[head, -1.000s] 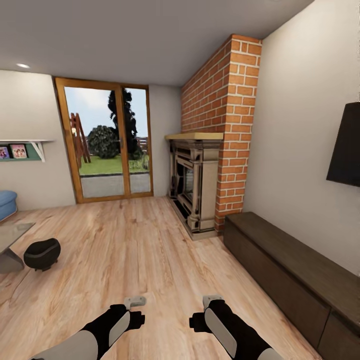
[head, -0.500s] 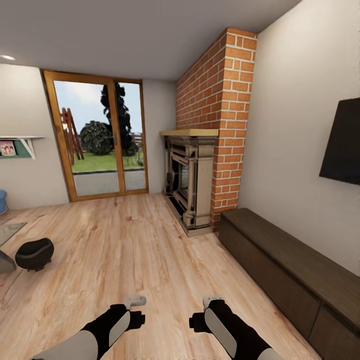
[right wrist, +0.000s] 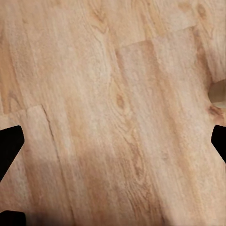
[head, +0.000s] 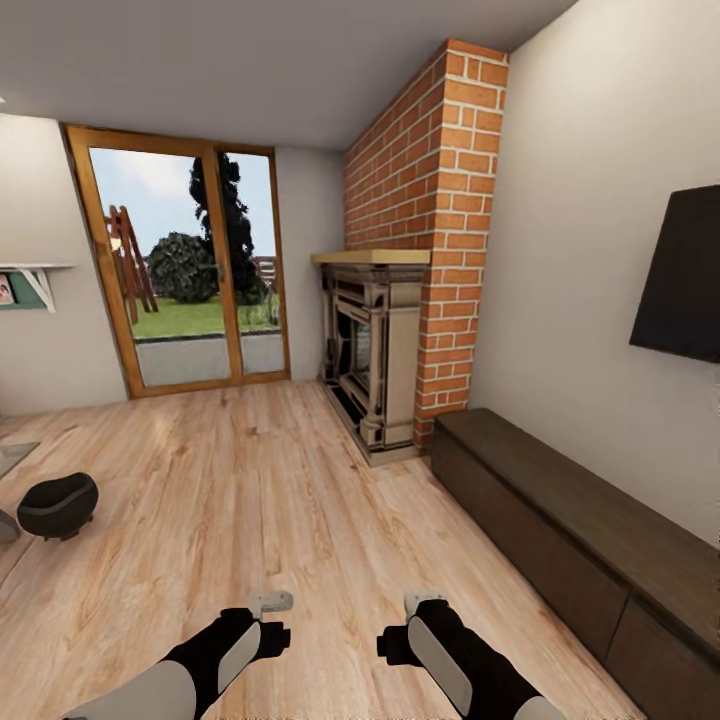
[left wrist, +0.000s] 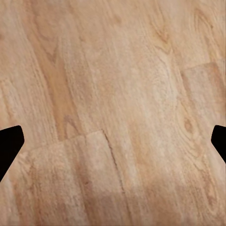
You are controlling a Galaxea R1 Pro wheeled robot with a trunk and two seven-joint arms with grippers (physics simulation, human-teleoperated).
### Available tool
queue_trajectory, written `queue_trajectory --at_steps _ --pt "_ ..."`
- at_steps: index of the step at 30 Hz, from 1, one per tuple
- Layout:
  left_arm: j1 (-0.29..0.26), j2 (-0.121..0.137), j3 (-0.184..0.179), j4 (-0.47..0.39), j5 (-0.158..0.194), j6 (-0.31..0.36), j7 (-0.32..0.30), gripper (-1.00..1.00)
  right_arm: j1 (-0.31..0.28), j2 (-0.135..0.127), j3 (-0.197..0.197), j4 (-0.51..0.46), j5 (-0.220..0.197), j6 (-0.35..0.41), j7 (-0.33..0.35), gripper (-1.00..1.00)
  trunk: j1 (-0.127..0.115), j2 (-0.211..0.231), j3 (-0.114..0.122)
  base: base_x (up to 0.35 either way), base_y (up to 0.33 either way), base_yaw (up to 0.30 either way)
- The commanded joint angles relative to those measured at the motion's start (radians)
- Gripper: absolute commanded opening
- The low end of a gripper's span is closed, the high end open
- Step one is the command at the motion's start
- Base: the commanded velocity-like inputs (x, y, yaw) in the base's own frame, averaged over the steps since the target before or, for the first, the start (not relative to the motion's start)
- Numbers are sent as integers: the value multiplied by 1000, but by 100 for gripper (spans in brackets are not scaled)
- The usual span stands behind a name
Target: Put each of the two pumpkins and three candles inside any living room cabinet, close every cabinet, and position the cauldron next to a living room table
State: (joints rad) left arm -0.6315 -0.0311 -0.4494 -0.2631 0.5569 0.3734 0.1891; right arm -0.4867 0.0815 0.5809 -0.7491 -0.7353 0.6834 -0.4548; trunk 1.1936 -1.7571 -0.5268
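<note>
At the far left of the head view we note a sliver of the table, pale glassy top with one grey leg below it. Just beside it, on the plank floor, sits the cauldron: squat, matte black, near the table but whether touching it we cannot tell, since the edge of the view cuts the table off. Above, on the left wall, a white shelf with a green panel under it.

Centre: glass doors in a wood frame, garden behind. Right of them the ornate fireplace under the red brick chimney.

Right: the long dark brown cabinet runs along the wall from the chimney toward us; every front we see sits flush, closed. The black TV hangs above it.

Low in the head view, the left gripper and right gripper are held over bare floor, well apart from the cauldron and cabinet. In each wrist view the black fingertips stand at opposite edges with plank floor between: both sets of fingers spread wide, holding nothing
</note>
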Motion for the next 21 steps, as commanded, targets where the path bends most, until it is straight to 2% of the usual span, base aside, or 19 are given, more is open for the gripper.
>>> queue_trajectory --at_steps 1,21 --pt "0 1 -8 -2 11 4 8 100 -1 0 4 -1 -10 1 -10 100 0 -1 -3 0 0 -64" --pt "1 1 -8 -2 11 4 6 100 -1 0 5 -2 -10 1 5 100 0 -1 -35 0 0 -60"
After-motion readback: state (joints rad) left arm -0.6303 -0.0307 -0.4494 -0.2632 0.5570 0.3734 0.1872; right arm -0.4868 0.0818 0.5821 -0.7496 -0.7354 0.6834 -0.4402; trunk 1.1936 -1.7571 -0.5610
